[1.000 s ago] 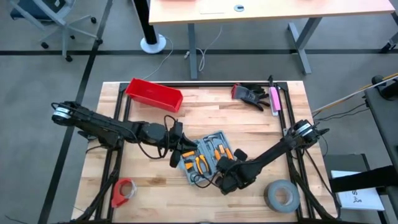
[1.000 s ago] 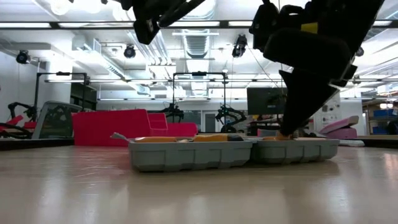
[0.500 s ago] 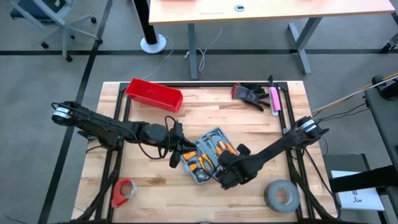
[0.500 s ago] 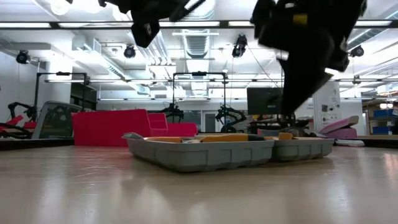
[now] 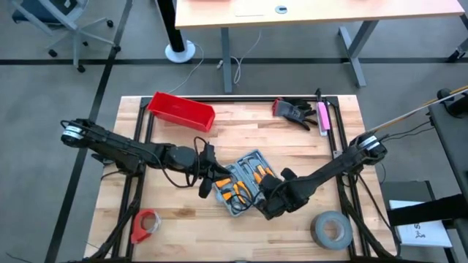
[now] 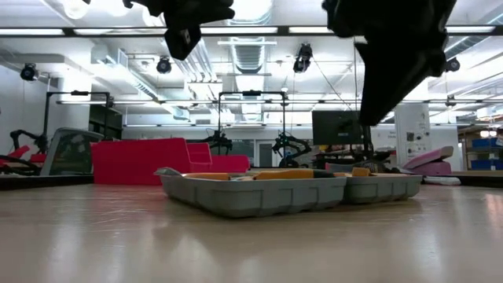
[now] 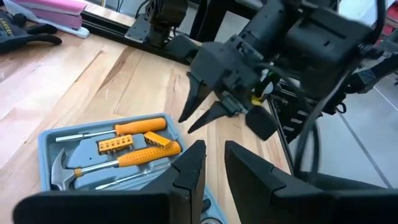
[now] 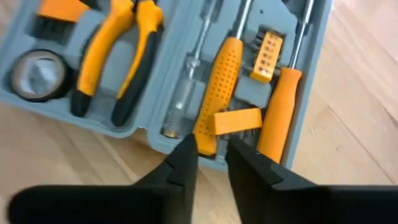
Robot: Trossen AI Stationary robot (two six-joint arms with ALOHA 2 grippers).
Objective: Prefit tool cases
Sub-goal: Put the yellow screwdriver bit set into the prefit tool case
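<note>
Writing on tool case (image 5: 245,183) and its tools is unreadable.

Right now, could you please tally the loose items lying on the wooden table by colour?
Red: 2, the red plastic bin and the red tape roll.
Grey: 2, the open grey plastic tool case and the grey tape roll.
Black: 1, the black glove.
Pink: 1, the long pink tool.
Total: 6
</note>
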